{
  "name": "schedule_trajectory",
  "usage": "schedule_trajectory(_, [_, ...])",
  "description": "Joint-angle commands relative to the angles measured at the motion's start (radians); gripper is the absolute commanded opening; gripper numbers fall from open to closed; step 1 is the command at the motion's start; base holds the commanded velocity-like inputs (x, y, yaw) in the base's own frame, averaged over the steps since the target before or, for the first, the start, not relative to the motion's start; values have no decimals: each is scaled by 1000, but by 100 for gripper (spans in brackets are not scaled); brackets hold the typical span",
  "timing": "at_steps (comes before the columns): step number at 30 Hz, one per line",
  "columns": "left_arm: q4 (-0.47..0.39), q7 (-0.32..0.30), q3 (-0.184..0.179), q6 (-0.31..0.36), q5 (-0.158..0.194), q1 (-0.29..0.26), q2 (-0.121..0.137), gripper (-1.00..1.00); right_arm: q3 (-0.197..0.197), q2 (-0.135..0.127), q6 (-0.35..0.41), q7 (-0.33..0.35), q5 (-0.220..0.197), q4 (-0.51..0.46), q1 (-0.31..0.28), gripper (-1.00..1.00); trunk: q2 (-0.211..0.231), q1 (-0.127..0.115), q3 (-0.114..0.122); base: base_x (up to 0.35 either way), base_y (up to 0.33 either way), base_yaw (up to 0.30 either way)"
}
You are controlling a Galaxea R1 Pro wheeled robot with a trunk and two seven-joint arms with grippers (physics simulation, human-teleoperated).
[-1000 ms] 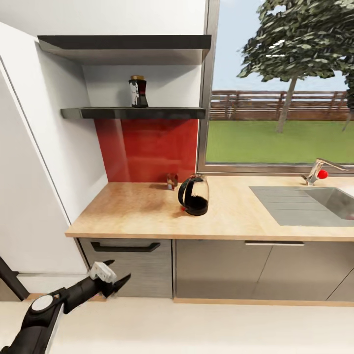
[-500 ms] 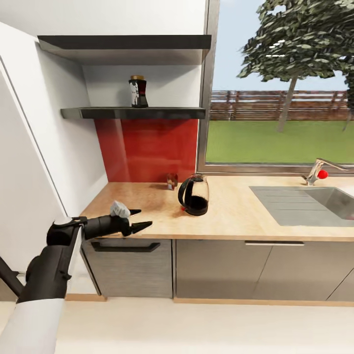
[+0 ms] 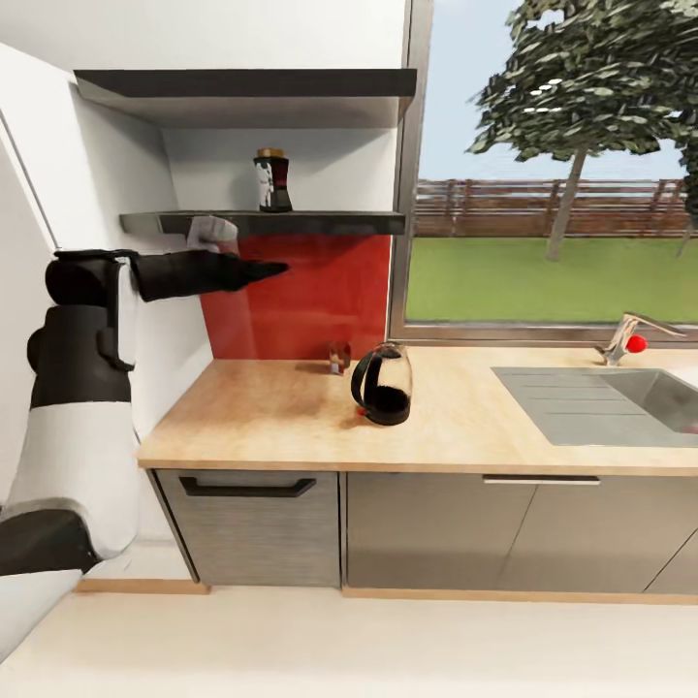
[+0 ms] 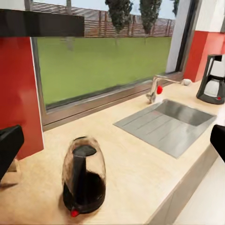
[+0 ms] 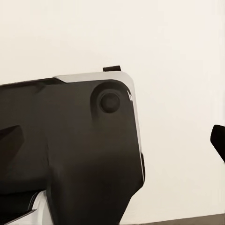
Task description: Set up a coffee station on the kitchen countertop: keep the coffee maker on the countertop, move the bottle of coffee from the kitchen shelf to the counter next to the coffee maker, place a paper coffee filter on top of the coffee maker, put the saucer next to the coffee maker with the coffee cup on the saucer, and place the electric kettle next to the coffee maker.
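The bottle of coffee (image 3: 272, 180), dark with a white label, stands on the lower kitchen shelf (image 3: 320, 223). My left gripper (image 3: 264, 269) is open and empty, held just under that shelf and below-left of the bottle, in front of the red splashback. In the left wrist view its fingers (image 4: 10, 146) stand wide apart with nothing between them. The electric kettle (image 3: 383, 386) (image 4: 84, 180) sits on the kitchen countertop (image 3: 262, 417). The coffee maker (image 4: 213, 84) stands on the far counter beyond the sink. My right gripper (image 5: 115, 138) is open, facing a dark robot panel.
A small brown object (image 3: 337, 356) stands by the splashback behind the kettle. A steel sink (image 3: 620, 397) with a tap (image 3: 625, 339) lies to the right under the window. A second shelf (image 3: 252, 87) hangs above the bottle. A white wall (image 3: 107, 291) bounds the left.
My left arm has risen from near the floor, past the counter's front edge, to just under the lower shelf. Nothing on the counter or shelf has moved.
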Motion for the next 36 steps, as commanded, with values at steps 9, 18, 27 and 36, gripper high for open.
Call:
schedule_trajectory(9, [118, 122, 3, 6, -10, -207, -42, 100, -2, 1, -10, -1, 2, 1, -1, 100, -2, 1, -2, 0, 0, 0])
schedule_trajectory(18, [181, 282, 3, 5, -17, -328, -76, 100, -2, 1, -10, -3, 3, 2, -1, 100, -2, 1, -2, 0, 0, 0])
schedule_trajectory(27, [225, 647, -13, -22, -16, -400, -149, 100, -1, 0, -10, -4, 3, 4, -1, 100, -2, 1, -2, 0, 0, 0])
schedule_trajectory(36, [408, 1097, -258, -266, -18, -400, -169, 100, -1, -1, -12, -4, 3, 4, -1, 100, -2, 1, -2, 0, 0, 0])
